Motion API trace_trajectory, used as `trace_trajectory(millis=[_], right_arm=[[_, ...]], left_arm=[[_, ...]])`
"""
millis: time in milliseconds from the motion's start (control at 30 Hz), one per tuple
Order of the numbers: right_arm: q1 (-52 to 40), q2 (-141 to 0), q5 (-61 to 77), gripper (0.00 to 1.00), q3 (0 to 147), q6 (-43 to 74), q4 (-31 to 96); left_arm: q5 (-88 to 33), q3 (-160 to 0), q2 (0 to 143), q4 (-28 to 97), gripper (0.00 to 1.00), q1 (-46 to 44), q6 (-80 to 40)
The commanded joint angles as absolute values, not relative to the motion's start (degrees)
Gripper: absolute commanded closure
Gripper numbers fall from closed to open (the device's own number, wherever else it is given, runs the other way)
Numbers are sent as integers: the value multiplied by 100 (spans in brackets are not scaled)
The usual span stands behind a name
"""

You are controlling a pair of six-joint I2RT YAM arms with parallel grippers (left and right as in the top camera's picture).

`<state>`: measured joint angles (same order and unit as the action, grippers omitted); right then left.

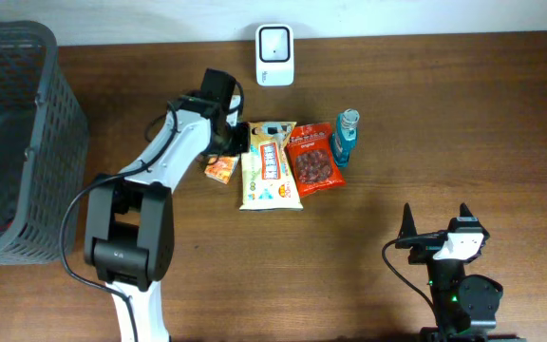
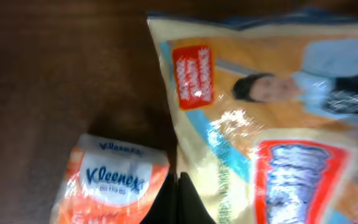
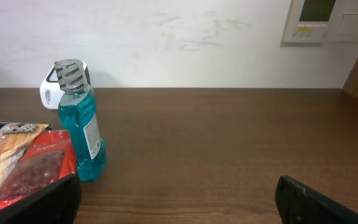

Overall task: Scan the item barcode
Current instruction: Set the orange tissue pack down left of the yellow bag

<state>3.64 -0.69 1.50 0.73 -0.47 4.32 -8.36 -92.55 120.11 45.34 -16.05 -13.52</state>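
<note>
"Since you lack my feeds, I'll go left to right. Far out to the left of my left hand (image 1: 237,140) stands the grey mesh basket (image 1: 60,123). Something dark lies in it, but I can't make out what."

"And the hand itself?"

"Closed, fingers pressed together, gripping nothing. Its tips point at the seam between two items: the orange Kleenex pack (image 2: 114,180) just to its left and the yellow snack bag (image 2: 260,124) just to its right. Whether the tips touch either, I can't tell."

"Why closed there?"

"My guess is that shut fingers make a thin wedge for nudging a flat bag or getting under its edge. Nothing is lifted yet."

"Which one gets scanned?"

"Nothing marks it. Going by the hand, it's the pack or the yellow bag. Both lie flat on the surface (image 1: 444,114), and I see no barcode. Against the yellow bag's far side is the red snack bag (image 1: 313,157), then the blue bottle (image 1: 346,136) upright beside that. The white scanner (image 1: 274,43) stands beyond the left hand, at the surface's far edge."

"Right hand?"

"The right hand (image 1: 437,220) is spread wide and empty, well apart from everything, with the bottle far ahead to its left."
</note>
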Motion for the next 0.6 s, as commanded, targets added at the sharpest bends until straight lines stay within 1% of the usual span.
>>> trace_trajectory(millis=[0,33,67,133,167,200,267,333,367,400,467,533,567], right_arm=[[340,-36,123,1,32,-84,454],[340,-36,123,2,32,-86,454],[340,-36,123,2,32,-84,454],[340,-36,123,2,32,-84,454],[340,-36,123,2,32,-84,454],[340,-36,123,2,32,-86,454],[340,-36,123,2,32,-84,454],[340,-36,123,1,32,-86,454],[340,-36,123,2,32,-84,454],[340,-36,123,2,32,-84,454],[340,-36,123,2,32,-86,454],[340,-36,123,2,32,-86,454],[340,-36,123,1,32,-84,454]], left_arm=[[-803,-10643,11375,4722,100,-1315,-1313],[-694,-11091,11218,4807,88,-1179,-1313],[-440,-11773,10993,4939,60,-910,-1313],[-5,-12346,10755,4958,19,-504,-1315],[377,-12534,10595,4960,10,-180,-1315],[864,-12580,10418,4965,5,204,-1317],[1474,-12580,10289,5153,1,779,-1317],[1940,-12578,10309,5627,1,1503,-1323],[1933,-12569,10348,5870,1,1846,-1385],[1933,-12567,10394,6112,1,2110,-1597],[1931,-12567,10565,6794,1,2788,-2764],[1929,-12567,10761,7269,1,3210,-3649],[1929,-12567,10886,7430,1,3378,-3857]])
